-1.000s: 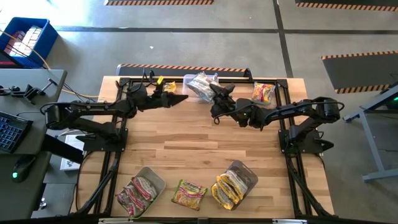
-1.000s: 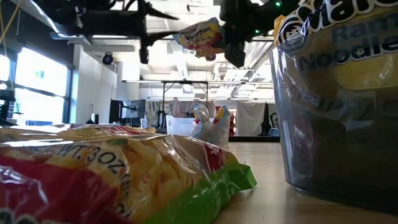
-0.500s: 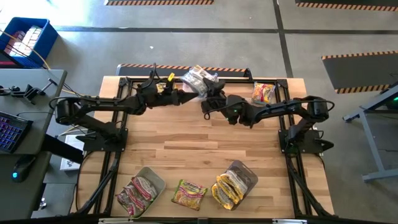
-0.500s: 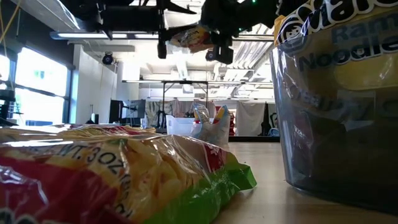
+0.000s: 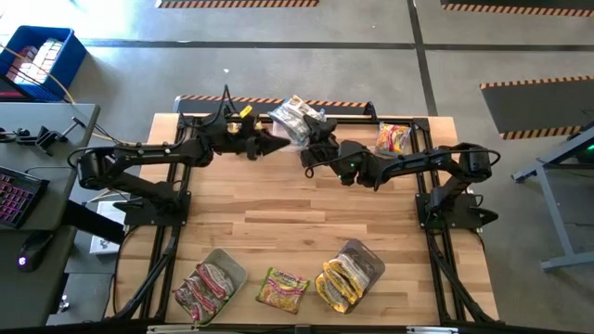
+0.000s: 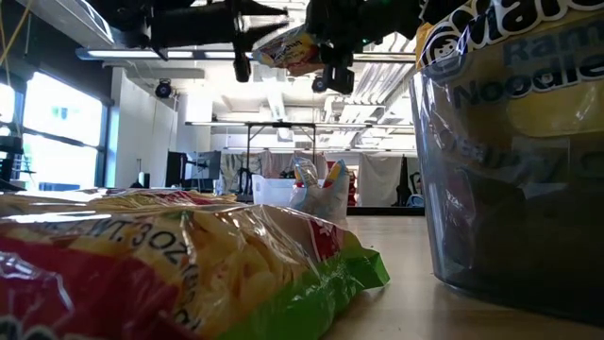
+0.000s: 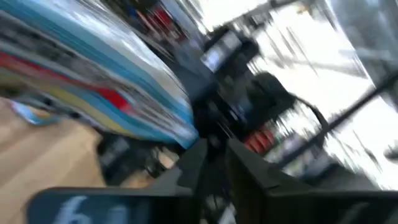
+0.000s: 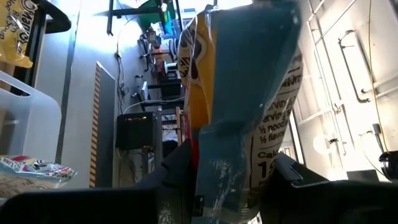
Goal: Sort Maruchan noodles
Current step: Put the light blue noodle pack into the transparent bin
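Pale wood planks make up the table point(image 5: 306, 223), framed at its edges by black rails; its broad middle lies bare, with things only along the far and near edges. Both dark arms reach in over the far edge and meet there. Right gripper point(image 5: 309, 141) is clamped on a crinkly silver-blue packet point(image 5: 291, 119), which it holds raised above the table; in the right wrist view that packet point(image 8: 249, 106) stands upright between the two fingers. Left gripper point(image 5: 276, 144) points its tips at the same packet, just beside it, and in the left wrist view its fingers point(image 7: 193, 165) stand nearly together against the packet's edge point(image 7: 106, 93); whether they pinch it I cannot tell. Near the far right corner lies a yellow-pink packet point(image 5: 393, 138). Along the near edge stand two clear rounded tubs: the left tub point(image 5: 212, 284) with reddish packets, the right tub point(image 5: 348, 274) with yellow ones. Between them a green-edged packet point(image 5: 282, 289) lies flat on the wood.
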